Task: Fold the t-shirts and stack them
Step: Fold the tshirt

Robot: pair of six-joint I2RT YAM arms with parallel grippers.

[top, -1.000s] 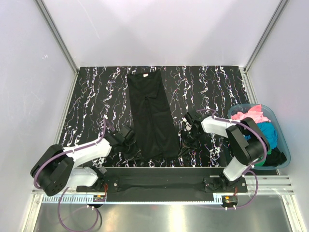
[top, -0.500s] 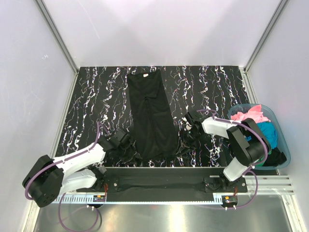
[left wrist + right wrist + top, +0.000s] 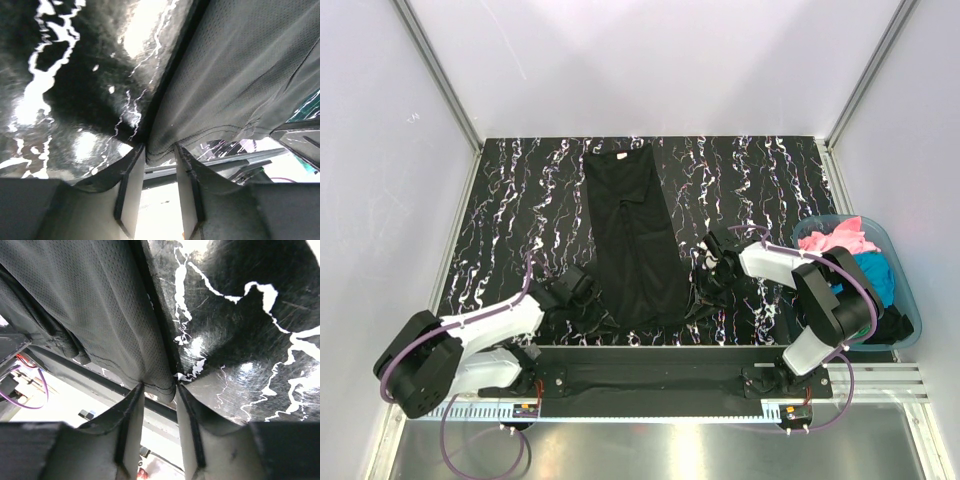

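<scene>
Now left gripper (image 3: 160,149) and right gripper (image 3: 159,387) stand part-open astride black shirt (image 3: 635,240) hem, left arm drawn back. Lengthwise fold likely set.

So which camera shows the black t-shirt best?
The top external view: the whole black t-shirt lies there as a long strip on the table. Each wrist view catches only a close patch of cloth near its hem.

Black bench (image 3: 510,210) veined with white marbling, translucent teal tub (image 3: 910,305) standing at its right edge, pale walls (image 3: 650,60) on three sides, aluminium corner posts (image 3: 440,75), black mounting rail (image 3: 650,376) along the near side, brushed metal sill (image 3: 650,445) below it
</scene>
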